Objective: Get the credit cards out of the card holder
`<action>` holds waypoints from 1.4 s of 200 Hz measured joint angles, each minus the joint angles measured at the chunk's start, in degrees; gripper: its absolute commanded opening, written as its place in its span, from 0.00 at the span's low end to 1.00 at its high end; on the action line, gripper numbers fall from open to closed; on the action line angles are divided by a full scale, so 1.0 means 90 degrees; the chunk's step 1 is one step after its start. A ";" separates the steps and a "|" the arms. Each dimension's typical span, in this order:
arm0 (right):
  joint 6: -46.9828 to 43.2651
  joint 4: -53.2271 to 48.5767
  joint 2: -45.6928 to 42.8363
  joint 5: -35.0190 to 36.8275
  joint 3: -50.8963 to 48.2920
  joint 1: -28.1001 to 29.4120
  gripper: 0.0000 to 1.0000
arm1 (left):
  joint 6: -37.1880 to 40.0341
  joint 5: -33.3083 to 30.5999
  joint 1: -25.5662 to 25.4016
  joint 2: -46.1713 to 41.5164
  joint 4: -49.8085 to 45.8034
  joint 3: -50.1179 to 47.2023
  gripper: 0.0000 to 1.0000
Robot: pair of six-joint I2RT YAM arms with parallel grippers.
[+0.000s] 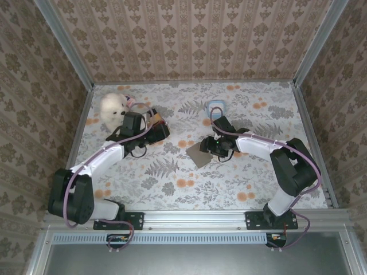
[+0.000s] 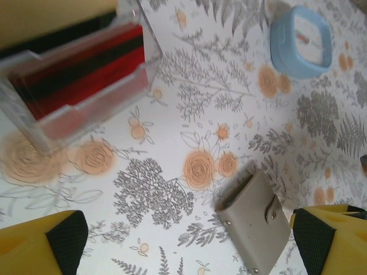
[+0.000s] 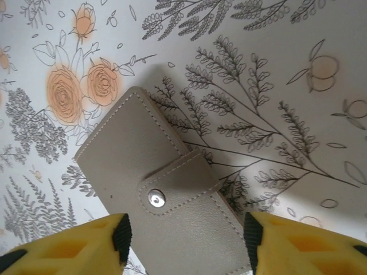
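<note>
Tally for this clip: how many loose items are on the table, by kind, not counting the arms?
Card holder, snapped shut: 1
Clear case with a red and black block inside: 1
Light blue square ring-shaped item: 1
White fluffy toy: 1
Total: 4

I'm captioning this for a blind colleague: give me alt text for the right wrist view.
A closed grey-beige card holder, its tab snapped shut, lies flat on a floral-printed table. The right gripper straddles its near end, one yellow finger on either side; whether they touch it is unclear.
</note>
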 measured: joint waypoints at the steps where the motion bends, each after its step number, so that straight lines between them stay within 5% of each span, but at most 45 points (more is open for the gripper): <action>1: 0.0010 0.0015 0.0000 -0.0005 -0.0005 0.0000 0.55 | -0.0002 0.0002 -0.0007 0.0007 0.0005 0.0000 0.93; 97: 0.0498 0.0954 0.0267 -0.1069 -0.0401 0.0219 0.51 | -0.0537 0.0600 -0.0913 0.1039 0.0372 0.0002 0.77; 161: 0.0151 0.0308 -0.0107 -0.0367 -0.0231 0.0063 0.47 | -0.0289 0.1205 -0.0947 0.2052 0.0418 0.0695 0.65; 224: 0.0381 0.0442 0.0255 0.0070 0.0051 -0.0233 0.41 | 0.0571 0.1277 -0.1022 0.2956 -0.0461 0.2125 0.65; 280: 0.0418 0.0631 0.0716 0.0036 0.0204 -0.0233 0.39 | 0.0784 0.1598 -0.1103 0.3429 -0.0784 0.2310 0.61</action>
